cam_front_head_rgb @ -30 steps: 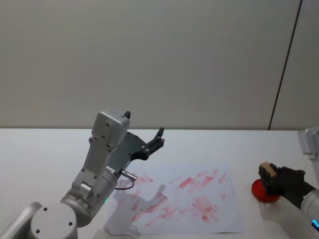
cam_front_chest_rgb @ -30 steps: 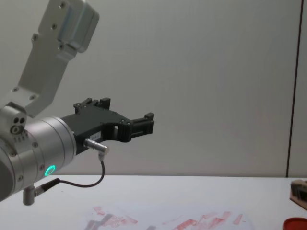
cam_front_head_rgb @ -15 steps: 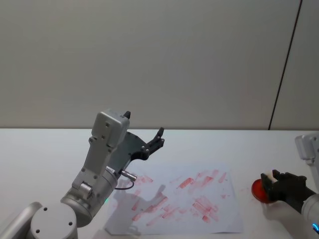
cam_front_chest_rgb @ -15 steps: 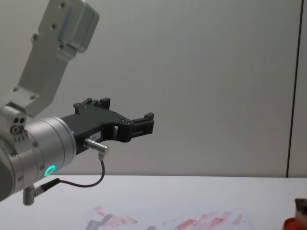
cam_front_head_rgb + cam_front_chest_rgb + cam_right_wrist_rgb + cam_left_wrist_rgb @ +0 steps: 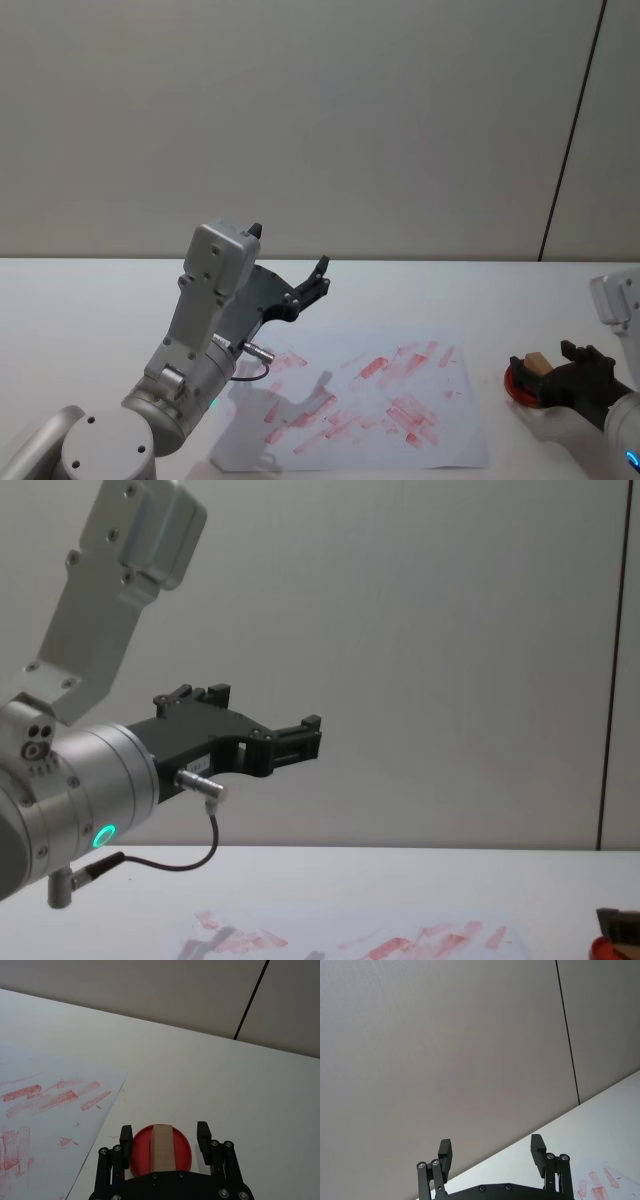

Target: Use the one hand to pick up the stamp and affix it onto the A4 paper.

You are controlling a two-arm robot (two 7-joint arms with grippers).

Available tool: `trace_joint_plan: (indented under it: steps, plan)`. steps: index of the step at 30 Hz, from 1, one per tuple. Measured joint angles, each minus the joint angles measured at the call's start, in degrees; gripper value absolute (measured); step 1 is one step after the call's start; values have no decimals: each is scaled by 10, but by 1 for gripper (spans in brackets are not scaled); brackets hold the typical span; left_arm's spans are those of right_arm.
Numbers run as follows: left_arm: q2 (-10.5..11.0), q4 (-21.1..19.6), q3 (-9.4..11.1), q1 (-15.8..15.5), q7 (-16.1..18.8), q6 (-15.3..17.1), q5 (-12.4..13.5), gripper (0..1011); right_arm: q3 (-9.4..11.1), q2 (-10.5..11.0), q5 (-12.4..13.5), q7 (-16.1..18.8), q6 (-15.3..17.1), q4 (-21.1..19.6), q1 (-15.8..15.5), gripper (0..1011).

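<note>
On the white table (image 5: pixel 90 300) there is one sheet of A4 paper (image 5: pixel 350 400), smeared all over with red imprints, one round red ink pad (image 5: pixel 161 1150) and one small wooden stamp (image 5: pixel 162 1147). Two grippers are in sight. The right gripper (image 5: pixel 163 1136) sits low at the right end of the table, just beyond the paper's right edge, and its two black fingers (image 5: pixel 203 1135) are spread apart, one on each side of the ink pad. The stamp lies on the pad between those fingers with a clear gap on both sides, so nothing is pinching it; in the head view the tan block (image 5: pixel 534 363) shows resting on the red disc right at the fingertips. The pad itself is on bare table, near the paper's corner but not touching it. The left gripper (image 5: pixel 491 1152) is held up in the air over the left part of the table, above the paper's near-left area, pointing away toward the wall (image 5: pixel 300 120); its fingers are also wide apart and hold nothing. Its silver wrist (image 5: pixel 90 790) carries a lit green ring and a looping cable (image 5: pixel 185 855).
</note>
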Motion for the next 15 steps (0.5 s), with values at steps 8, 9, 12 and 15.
trace_joint_plan:
  steps: [8, 9, 12, 15]
  plan:
    - [0, 0, 0, 0, 0, 0, 0, 1003, 0, 0, -1, 0, 0, 2, 0, 992]
    - [0, 0, 0, 0, 0, 0, 0, 1002, 0, 0, -1, 0, 0, 2, 0, 992]
    - [0, 0, 0, 0, 0, 0, 0, 1002, 0, 0, -1, 0, 0, 2, 1, 1001]
    - [0, 0, 0, 0, 0, 0, 0, 1002, 0, 0, -1, 0, 0, 3, 1, 1001]
